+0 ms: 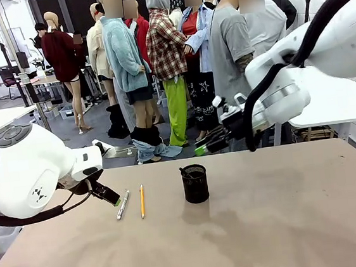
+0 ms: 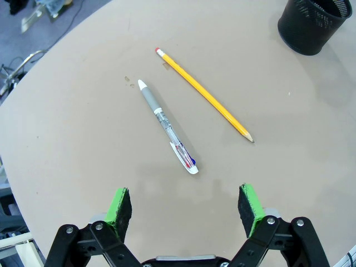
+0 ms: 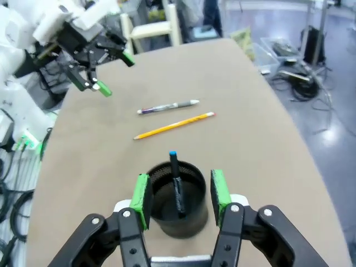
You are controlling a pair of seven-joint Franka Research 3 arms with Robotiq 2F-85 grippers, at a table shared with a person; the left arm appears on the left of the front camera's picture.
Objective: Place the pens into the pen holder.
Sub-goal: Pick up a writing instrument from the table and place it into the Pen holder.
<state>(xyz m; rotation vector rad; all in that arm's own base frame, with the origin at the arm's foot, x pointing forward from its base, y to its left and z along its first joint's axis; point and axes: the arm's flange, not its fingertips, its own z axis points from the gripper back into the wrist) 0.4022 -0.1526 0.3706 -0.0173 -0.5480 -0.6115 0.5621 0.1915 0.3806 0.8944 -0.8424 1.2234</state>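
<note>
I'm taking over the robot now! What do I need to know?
Left claw: open, close to the silver-white pen, holding nothing.
Right claw: open above the pen holder, holding nothing.
Done: the dark blue-tipped pen stands in the holder.
Left to do: the silver-white pen and the yellow pencil lie on the table; both go in.

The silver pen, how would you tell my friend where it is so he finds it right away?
On the big tan table, find the black mesh cup. Left of it in the front view lie two sticks: a yellow pencil, then the silver pen farther out. It is grey and clear with a white tip, not yellow.
</note>
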